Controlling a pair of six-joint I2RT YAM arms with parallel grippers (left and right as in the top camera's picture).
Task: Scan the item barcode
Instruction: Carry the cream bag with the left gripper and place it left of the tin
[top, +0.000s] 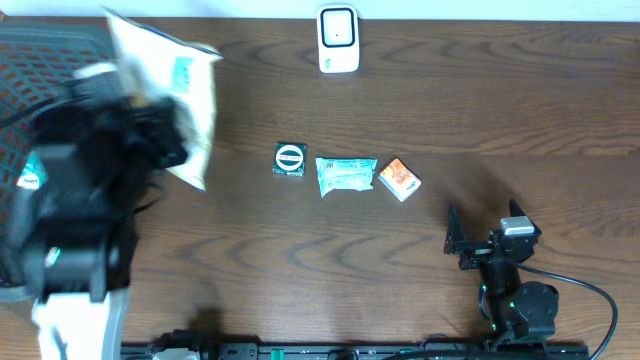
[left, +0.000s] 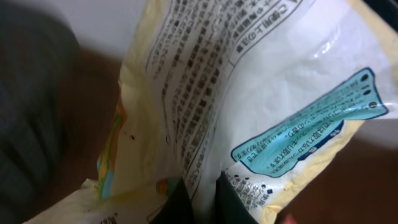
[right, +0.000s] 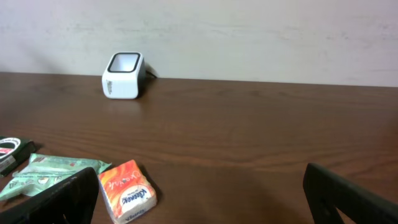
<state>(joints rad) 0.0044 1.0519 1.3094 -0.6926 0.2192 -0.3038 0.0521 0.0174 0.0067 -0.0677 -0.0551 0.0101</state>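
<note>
My left gripper (top: 160, 128) is shut on the lower edge of a pale yellow snack bag (top: 172, 80) and holds it above the table's left side. In the left wrist view the bag (left: 261, 81) fills the frame, with printed text and a teal label; its edge is pinched between the dark fingers (left: 235, 202). I make out no barcode on it. The white scanner (top: 338, 40) stands at the far edge, also visible as the scanner (right: 123, 75) in the right wrist view. My right gripper (top: 484, 236) rests low at the front right, open and empty.
A row of small items lies mid-table: a green round-logo packet (top: 289, 160), a green-white packet (top: 345, 174) and an orange tissue pack (top: 399, 180). A dark mesh basket (top: 40, 60) sits at the far left, partly hidden by my left arm.
</note>
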